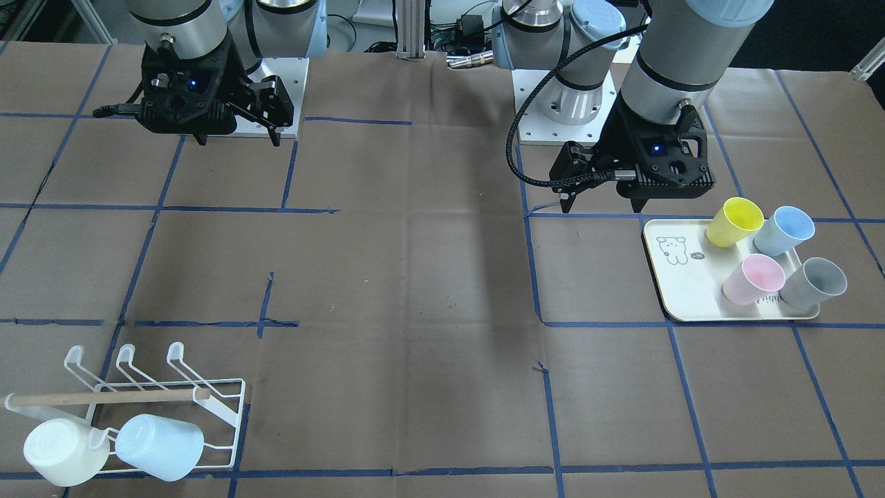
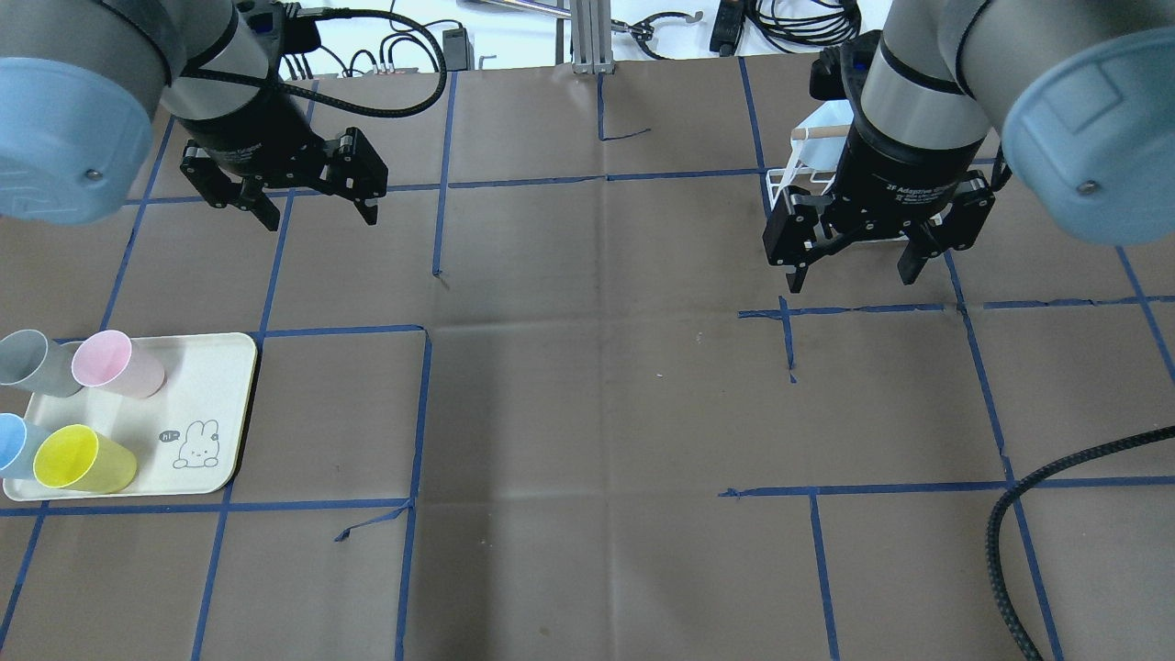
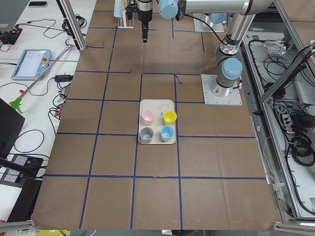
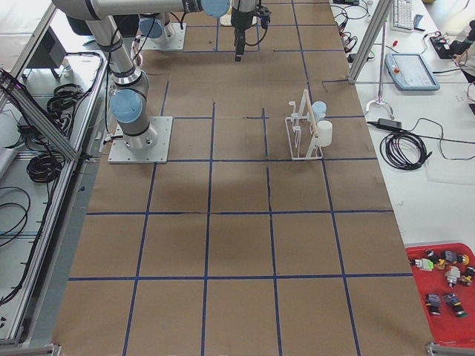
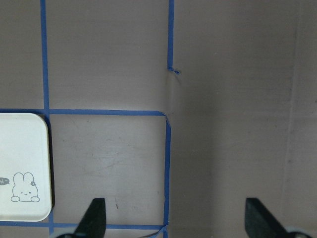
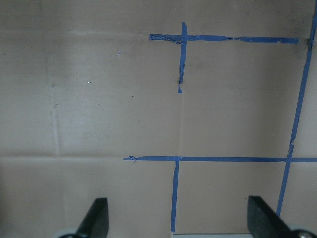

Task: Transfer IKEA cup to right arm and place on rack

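Over the desk (image 1: 415,311), left jaws: spread wide, grasping nothing, hung from the left arm (image 1: 664,76), near the tray's robot-side corner but not above it. Opposite side, right jaws: likewise spread and empty, on the right arm (image 1: 180,28), well apart from the rack (image 1: 228,404).

Cream tray (image 1: 684,297), small animal drawing: we count four on it, mouths up and apart from both jaws: yellow cup (image 1: 734,221), blue cup (image 1: 783,231), pink cup (image 1: 753,279), grey cup (image 1: 814,283).

On the white wire rack, with its wooden dowel (image 1: 104,398): white cup (image 1: 66,453) and pale blue cup (image 1: 160,446), tipped on their sides. Whether they hang on prongs or merely lean, we cannot tell.
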Controlling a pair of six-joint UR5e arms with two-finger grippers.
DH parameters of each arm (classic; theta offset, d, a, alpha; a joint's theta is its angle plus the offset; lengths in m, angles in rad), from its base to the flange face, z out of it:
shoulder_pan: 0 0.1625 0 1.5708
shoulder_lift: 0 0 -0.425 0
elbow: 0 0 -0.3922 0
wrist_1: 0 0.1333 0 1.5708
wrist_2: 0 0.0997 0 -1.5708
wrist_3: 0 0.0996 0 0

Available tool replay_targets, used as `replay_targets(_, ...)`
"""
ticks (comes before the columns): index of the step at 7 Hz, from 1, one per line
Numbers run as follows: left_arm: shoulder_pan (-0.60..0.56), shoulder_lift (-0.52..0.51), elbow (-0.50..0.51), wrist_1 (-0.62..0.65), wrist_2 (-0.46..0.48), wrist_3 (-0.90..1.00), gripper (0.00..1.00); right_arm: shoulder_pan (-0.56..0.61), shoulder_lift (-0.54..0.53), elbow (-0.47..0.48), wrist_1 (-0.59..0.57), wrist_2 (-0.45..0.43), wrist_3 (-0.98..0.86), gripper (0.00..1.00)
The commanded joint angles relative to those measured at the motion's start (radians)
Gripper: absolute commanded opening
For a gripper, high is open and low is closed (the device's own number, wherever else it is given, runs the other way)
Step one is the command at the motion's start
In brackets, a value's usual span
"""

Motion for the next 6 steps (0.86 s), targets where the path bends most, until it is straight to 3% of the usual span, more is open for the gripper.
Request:
replay_targets(1, 0.0, -0.001, 0.0, 0.0, 0.004, 0.0, 1.0, 0.0, 0.0, 0.0, -0.001, 0.0, -0.001, 1.0)
replay_targets(6, 0.0, -0.001, 0.002, 0.0, 0.004, 0.0, 1.0, -0.001, 0.014, 0.0, -0.003, 0.0, -0.001, 1.0)
